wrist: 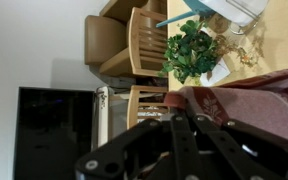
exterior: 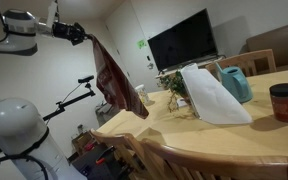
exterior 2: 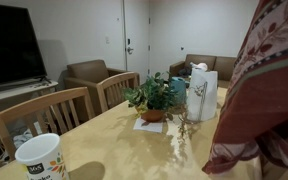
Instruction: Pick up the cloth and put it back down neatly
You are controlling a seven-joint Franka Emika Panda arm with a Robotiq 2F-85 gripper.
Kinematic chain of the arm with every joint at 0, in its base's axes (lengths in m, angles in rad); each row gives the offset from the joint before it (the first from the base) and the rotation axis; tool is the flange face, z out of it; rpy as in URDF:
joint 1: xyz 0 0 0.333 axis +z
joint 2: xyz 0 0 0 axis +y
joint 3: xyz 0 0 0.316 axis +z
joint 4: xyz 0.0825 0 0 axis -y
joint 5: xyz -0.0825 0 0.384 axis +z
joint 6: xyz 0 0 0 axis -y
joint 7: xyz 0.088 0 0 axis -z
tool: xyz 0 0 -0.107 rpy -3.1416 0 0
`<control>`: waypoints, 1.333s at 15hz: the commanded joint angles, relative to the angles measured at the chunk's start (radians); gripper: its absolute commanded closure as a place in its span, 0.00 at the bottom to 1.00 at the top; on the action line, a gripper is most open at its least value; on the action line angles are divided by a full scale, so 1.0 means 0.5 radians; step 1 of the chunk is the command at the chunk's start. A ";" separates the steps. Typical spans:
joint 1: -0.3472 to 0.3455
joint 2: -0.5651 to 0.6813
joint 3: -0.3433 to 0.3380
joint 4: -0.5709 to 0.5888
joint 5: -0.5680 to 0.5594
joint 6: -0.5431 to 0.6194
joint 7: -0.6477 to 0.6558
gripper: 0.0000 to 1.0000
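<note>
Hanging from the gripper point(exterior: 86, 37) by one top corner, the cloth point(exterior: 116, 78) falls in a long maroon fold at the end of the table point(exterior: 254, 135). The jaws are pressed together on the fabric. In the wrist view the dark fingers point(wrist: 189, 130) converge where the patterned red weave begins.

- Arm raised high, cloth trailing slantwise below it. The lower tip reaches down to about table level; cannot tell whether it touches the wood.
- In an exterior view the cloth point(exterior 2: 266, 90) fills the right side, close to the lens, and hides that stretch of tabletop.
- A corner pinch looks deliberate: the cloth's own weight pulls it long and draws out some of the wrinkling, which suits a tidy lay-down.
- It is held at the table's end, apart from the clutter further along: white paper towel roll, teal jug point(exterior: 236, 82), red-labelled jar point(exterior: 284, 102), potted plant point(exterior 2: 152, 98).

Judgement: the pick-up is done and the putting down is not yet begun. The next move calls for lowering so the free hem lands first, then drawing the held corner away so the cloth spreads flat on bare wood.

Risks: a straight drop would leave the fabric in a heap, and a swinging hem could brush the plant or the roll
</note>
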 commanded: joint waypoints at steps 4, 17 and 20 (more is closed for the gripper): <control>0.045 -0.040 -0.088 0.038 -0.018 0.003 0.085 0.99; 0.162 -0.040 -0.116 0.066 0.145 -0.936 -0.143 0.99; 0.211 -0.013 -0.151 0.082 0.229 -1.063 -0.219 0.99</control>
